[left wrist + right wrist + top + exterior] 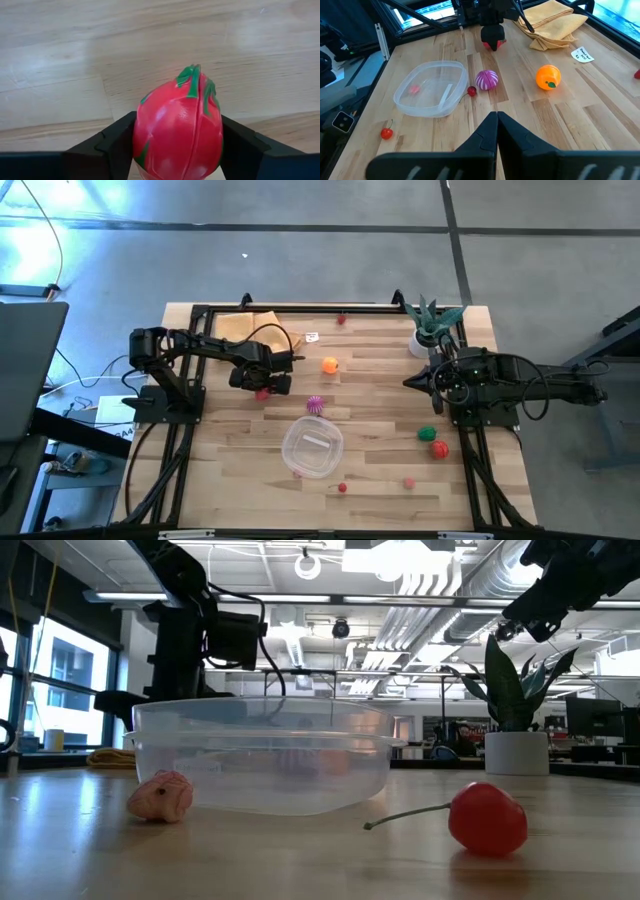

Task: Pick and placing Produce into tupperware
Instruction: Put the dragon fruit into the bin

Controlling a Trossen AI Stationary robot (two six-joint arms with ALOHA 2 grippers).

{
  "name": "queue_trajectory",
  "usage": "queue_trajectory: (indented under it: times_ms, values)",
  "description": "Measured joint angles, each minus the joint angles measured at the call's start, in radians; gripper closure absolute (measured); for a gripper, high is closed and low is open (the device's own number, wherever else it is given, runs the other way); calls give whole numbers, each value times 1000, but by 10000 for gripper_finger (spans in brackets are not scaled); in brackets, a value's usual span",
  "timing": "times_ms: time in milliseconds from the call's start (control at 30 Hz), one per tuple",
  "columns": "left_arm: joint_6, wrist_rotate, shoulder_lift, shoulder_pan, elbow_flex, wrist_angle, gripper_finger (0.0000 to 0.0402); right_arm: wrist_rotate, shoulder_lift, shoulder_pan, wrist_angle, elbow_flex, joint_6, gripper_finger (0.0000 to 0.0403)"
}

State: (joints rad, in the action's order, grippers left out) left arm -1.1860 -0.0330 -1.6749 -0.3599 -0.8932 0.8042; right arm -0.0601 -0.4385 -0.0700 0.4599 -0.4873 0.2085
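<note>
Bare wood separates the tupperware [312,447] from the left gripper [266,388], fingers clamping a red fruit [178,132]; right gripper [410,381] closed.

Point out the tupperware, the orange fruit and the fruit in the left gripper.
tupperware [300,463]: high view, its near-left rim.
orange fruit [548,77]: right wrist view, its middle.
red fruit [177,130]: left wrist view, its front face.

Left wrist view: red fruit [178,132] cut off by the lower edge; underside not seen. Black fingers [117,145] either side of it, tips out of frame.

High view: left pincer [264,385] covers most of that fruit; only a red sliver shows.

Low view: pink piece [161,797] blurred, kind cannot be told. Tupperware [262,754] hides the counter [300,860] behind it.

Small red item [342,319] at far counter edge too small to tell.
</note>
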Motion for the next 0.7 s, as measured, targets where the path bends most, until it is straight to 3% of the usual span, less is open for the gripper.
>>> queue_trajectory:
  times_ms: [233,500,700]
  values:
    - [-1,0,0,0,0,0,201,0,0,0,0,0,0,402]
    - [-3,0,0,-1,0,-4,179,0,0,0,0,0,0,402]
    - [-3,0,0,0,0,-4,195,0,0,0,0,0,0,402]
